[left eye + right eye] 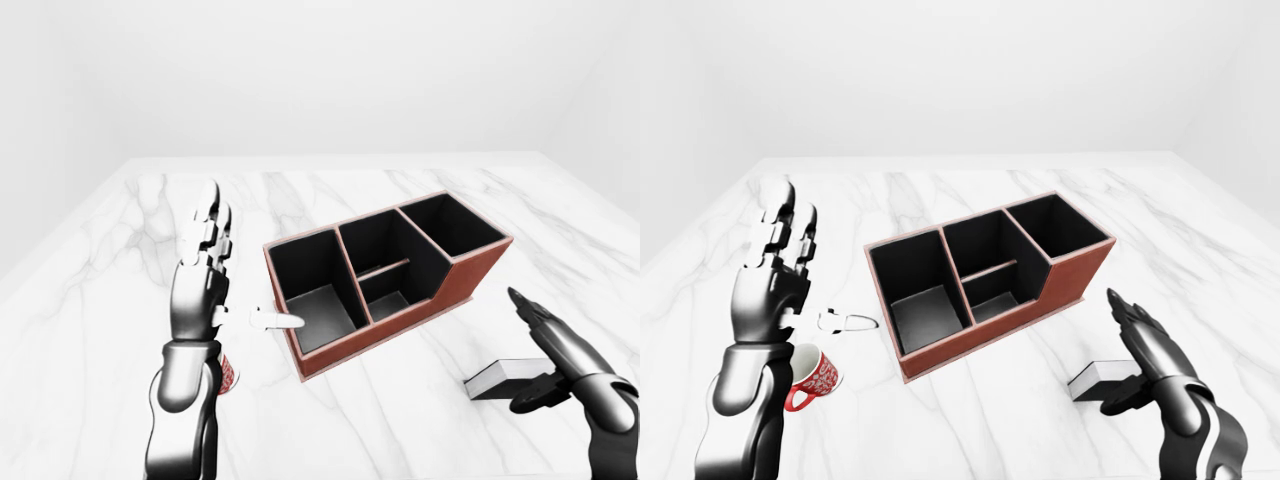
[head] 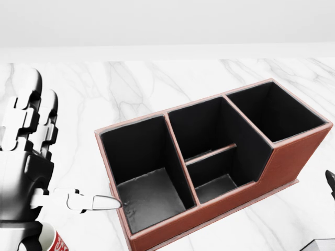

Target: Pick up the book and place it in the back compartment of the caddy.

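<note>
Right-eye view: both hands spread open over the white marble tabletop (image 1: pixel 970 420), nothing held.

The grey flat book (image 1: pixel 1102 378) lies near the bottom right, just beside the open right hand (image 1: pixel 1148 352). The reddish-brown, black-lined caddy (image 1: pixel 990 270) stands mid-table. The left hand (image 1: pixel 775 280) is raised with fingers extended, above a red-patterned white mug (image 1: pixel 812 377).
</note>
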Tool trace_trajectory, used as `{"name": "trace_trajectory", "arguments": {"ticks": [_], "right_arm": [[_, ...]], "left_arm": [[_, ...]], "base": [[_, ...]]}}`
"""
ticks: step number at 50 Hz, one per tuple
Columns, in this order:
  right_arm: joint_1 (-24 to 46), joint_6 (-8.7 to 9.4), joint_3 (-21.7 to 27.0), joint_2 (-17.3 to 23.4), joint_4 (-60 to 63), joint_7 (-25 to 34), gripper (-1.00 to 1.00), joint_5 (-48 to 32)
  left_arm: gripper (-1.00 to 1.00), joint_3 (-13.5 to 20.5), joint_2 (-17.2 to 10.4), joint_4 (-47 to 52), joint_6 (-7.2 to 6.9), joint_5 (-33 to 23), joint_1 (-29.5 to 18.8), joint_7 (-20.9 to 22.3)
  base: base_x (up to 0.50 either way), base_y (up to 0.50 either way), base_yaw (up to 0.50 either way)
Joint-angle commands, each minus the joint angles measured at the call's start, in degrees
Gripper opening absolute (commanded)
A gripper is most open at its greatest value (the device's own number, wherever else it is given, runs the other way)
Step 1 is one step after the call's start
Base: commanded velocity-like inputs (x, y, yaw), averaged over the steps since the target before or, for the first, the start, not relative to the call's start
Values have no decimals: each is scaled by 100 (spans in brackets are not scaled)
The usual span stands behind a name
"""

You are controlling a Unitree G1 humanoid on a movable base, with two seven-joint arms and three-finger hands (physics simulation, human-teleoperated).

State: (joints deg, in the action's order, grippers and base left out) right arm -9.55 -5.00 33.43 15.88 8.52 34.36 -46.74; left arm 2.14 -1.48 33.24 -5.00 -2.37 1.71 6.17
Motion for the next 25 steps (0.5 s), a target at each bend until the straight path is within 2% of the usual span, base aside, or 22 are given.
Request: {"name": "trace_trajectory", "arguments": {"ticks": [1, 9, 25], "right_arm": [[39, 0, 65, 53, -115, -17, 100, -13], [184, 0, -66, 266, -742, -414, 100, -48], [270, 0, -210, 495, -1272, -805, 100, -81]], "left_arm": [[98, -9, 3, -1, 0, -9, 18, 2], [98, -13, 6, -19, 0, -12, 15, -1], [98, -25, 8, -15, 0, -19, 24, 0]], "base": [[0, 0, 0], [0, 0, 0], [0, 0, 0]]}}
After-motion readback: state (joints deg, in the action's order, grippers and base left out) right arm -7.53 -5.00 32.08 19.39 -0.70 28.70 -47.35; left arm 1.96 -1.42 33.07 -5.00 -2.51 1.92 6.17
